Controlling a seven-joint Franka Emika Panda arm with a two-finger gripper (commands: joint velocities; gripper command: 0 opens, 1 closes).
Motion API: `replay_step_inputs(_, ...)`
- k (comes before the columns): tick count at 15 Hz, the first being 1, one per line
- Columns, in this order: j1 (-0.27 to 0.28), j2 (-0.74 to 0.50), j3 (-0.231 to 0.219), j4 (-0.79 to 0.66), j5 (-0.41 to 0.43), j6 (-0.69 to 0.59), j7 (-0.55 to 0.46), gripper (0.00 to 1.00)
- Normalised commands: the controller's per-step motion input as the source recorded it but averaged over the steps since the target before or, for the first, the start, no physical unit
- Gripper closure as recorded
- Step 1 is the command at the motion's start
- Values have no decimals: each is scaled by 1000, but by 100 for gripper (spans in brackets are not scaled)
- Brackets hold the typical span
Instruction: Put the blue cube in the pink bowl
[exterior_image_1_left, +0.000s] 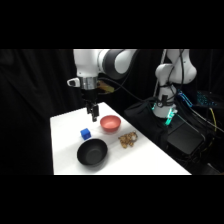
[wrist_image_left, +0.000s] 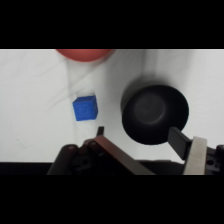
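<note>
On the white desk (exterior_image_1_left: 145, 162) the small bright blue cube (exterior_image_1_left: 85, 133) sits alone, touching nothing, with bare surface all round it. Just in front of it in the side view lies the larger round black bowl (exterior_image_1_left: 92, 152), empty; behind it and to the picture's right stands the small reddish-pink bowl (exterior_image_1_left: 110, 123) with its lighter rim, also empty. A little brownish, dark-striped plush animal toy rests beside the pink bowl, clear of the cube.

From the wrist view the cube (wrist_image_left: 85, 108) lies ahead of the fingers and off to their left, the black bowl (wrist_image_left: 155, 114) sits to the right, and only the pink bowl's edge (wrist_image_left: 84, 53) shows at the top. The white arm's gripper (exterior_image_1_left: 93, 116) hangs above the desk between cube and pink bowl, behind the cube and not yet over it. Its two dark fingers (wrist_image_left: 181, 141) stand apart with nothing between them; one tip overlaps the black bowl's rim in the wrist picture, which I judge to be a matter of height, not contact.

By my reading the step in hand is the approach: the cube is ungrasped and the bowl unfilled, so the task is barely begun. The next move calls for shifting the gripper until the cube lies centred between the fingers, squaring them to its flat faces, then lowering straight down. Care is needed near the black bowl, which stands close to the descent path.
</note>
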Motion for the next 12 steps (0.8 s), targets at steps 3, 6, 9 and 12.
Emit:
replay_step_inputs(3,-36,18,32,46,-12,-40,-64,0)
replay_step_inputs(6,-67,74,23,167,-40,-114,-192,0)
replay_step_inputs(9,-103,109,5,276,-24,-203,-249,0)
replay_step_inputs(12,-109,146,-23,375,-45,-279,-227,0)
